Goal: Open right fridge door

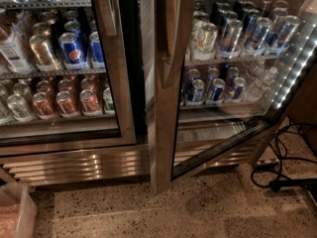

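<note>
Nearest the camera there's speckled floor, with a plastic bin (15, 213) tucked in the bottom-left corner and some black cables (285, 170) trailing off on the right. The gripper isn't seen anywhere in the shot, so whether the jaws are apart or together can't be told, and which way the door lies from them can't be worked out either.

Just past the floor, the right fridge door (166, 113) is found dead centre, already swung out partway: its free steel edge is pushed toward the camera, and its bottom rail runs diagonally back to the right, so the hinge looks to be on the right side. The bowed handle (172, 41) is mounted on that near edge, long axis vertical.

Further back, the left door (126, 83) is shut flat, with Pepsi cans (74, 48) behind it. Deepest in, an LED strip (293, 71) is lit along the right wall.

Probably more swing is needed, outward and rightward.
</note>
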Available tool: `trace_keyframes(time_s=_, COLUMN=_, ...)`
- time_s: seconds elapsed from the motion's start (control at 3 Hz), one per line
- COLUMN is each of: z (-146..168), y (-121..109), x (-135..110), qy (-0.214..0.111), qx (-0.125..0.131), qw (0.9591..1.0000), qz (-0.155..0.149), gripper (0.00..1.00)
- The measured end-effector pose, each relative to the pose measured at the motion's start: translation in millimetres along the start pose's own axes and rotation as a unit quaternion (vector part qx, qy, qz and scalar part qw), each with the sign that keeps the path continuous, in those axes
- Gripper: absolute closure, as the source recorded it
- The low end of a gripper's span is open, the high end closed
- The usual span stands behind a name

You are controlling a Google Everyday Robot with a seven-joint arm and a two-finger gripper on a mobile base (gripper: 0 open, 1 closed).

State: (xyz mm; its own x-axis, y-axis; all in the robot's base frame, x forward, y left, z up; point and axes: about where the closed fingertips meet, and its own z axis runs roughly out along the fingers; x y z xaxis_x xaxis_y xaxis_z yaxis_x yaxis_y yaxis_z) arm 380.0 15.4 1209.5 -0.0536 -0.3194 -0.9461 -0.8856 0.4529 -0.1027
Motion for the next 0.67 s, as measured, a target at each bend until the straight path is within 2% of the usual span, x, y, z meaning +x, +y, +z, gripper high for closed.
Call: trace_keyframes(time_s=0.67, z=0.0, y=0.0, x=0.0, qy=0.0, qx=0.0, qw=1.0, qz=0.0, gripper=0.0)
